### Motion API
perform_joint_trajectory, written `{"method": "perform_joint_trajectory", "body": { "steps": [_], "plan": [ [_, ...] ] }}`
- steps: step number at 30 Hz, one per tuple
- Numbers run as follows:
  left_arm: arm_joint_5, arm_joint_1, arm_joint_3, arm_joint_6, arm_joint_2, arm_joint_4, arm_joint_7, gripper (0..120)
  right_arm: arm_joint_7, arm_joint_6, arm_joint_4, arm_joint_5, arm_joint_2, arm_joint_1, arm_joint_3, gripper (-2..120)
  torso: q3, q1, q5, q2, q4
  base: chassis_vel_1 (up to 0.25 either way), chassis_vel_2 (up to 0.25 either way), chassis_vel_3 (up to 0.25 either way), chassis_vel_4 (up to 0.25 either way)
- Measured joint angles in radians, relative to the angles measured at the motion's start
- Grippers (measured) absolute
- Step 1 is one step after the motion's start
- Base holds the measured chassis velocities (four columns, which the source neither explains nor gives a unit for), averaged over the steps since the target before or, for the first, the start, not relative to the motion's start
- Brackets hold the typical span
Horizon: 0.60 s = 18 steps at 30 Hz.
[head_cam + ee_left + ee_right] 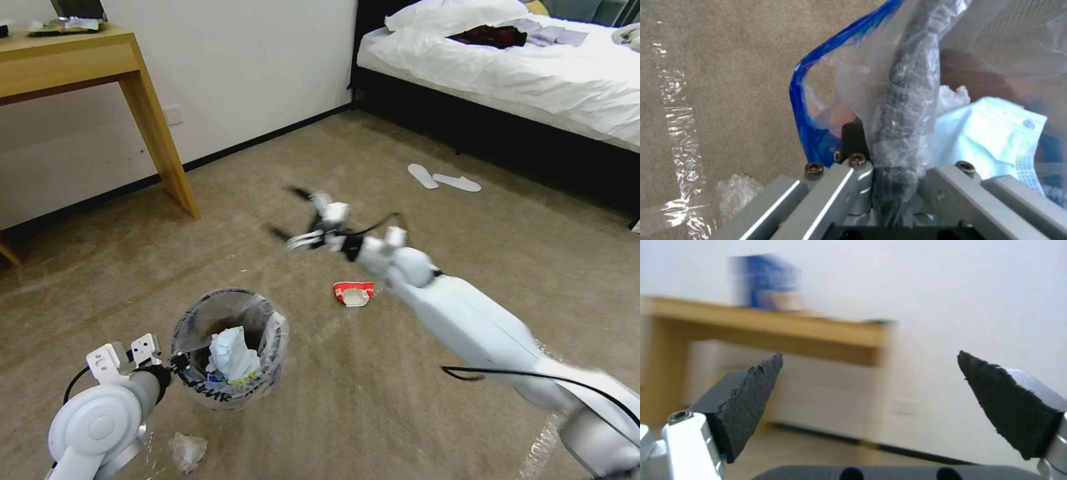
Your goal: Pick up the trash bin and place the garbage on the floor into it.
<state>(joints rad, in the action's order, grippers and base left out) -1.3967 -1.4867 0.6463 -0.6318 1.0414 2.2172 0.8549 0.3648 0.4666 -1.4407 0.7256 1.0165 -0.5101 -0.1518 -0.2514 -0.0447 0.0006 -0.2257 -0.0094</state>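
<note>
The trash bin (275, 337), lined with a crinkled clear bag with black lettering, sits low at my left with a pale blue mask (232, 353) and other litter inside. My left gripper (177, 364) is shut on its rim. The left wrist view has that gripper (898, 166) clamped on the bag-wrapped dark rim (907, 110), the mask (996, 130) just beyond. My right gripper (288, 215) hangs open and empty above the carpet, past a crushed red-white paper bowl (353, 292). The right wrist view has the gripper (869, 376) open, pads (751, 393) wide apart, facing the wall.
A crumpled clear wrapper (188, 452) lies on the floor beside my left arm, near a shiny tape strip (675, 110). A wooden desk (143, 100) stands at the back left, a bed (533, 73) at the back right, with two white slippers (443, 179) before it.
</note>
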Motion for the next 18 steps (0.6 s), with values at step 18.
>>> {"method": "perform_joint_trajectory", "body": {
  "steps": [18],
  "plan": [
    [0.002,-0.012,0.012,-0.003,0.021,0.003,0.009,0,-0.324,-0.069,-0.402,-0.343,0.18,-0.77,0.808,100,0.0,0.0,0.0003,0.0,0.0003,0.0,0.0,0.0,0.0]
  ]
}}
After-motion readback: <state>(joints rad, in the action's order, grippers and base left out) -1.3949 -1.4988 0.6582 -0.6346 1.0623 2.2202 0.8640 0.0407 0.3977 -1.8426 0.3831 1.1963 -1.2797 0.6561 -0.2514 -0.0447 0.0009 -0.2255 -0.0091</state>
